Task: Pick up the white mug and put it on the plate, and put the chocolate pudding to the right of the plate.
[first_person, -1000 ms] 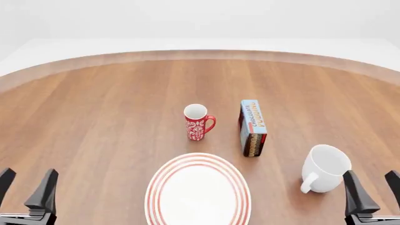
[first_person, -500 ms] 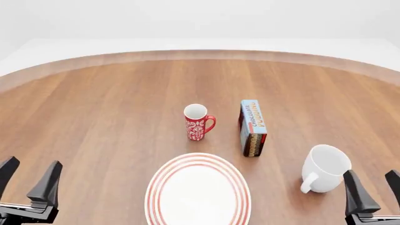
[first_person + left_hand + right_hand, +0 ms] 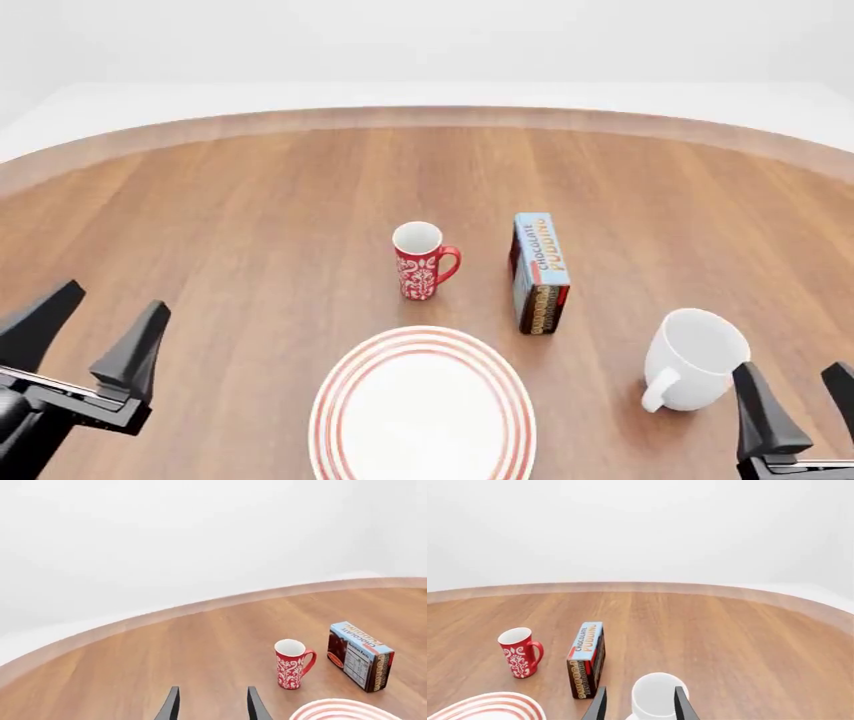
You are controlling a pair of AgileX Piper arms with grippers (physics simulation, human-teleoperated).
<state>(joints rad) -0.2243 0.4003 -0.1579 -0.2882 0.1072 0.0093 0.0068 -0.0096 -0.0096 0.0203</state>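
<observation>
1. Wooden round table (image 3: 267,220) is carrying every item under a plain white backdrop; nothing is being held.
2. Left gripper (image 3: 83,335) is standing with jaws spread and empty, near the table's left side.
3. Right gripper (image 3: 798,400) is waiting, jaws spread and empty, just beside the white mug (image 3: 694,360), which is standing upright to the right of the plate (image 3: 422,405).
4. Chocolate pudding (image 3: 539,272) is standing beyond the plate's right edge, beside the red mug (image 3: 422,260).
5. Judged step: approach, no grasp begun. Next, the left gripper needs moving further forward toward the objects.
6. Compared with earlier frames, the left gripper is sitting higher and further forward; the right one and all objects are staying put.
</observation>
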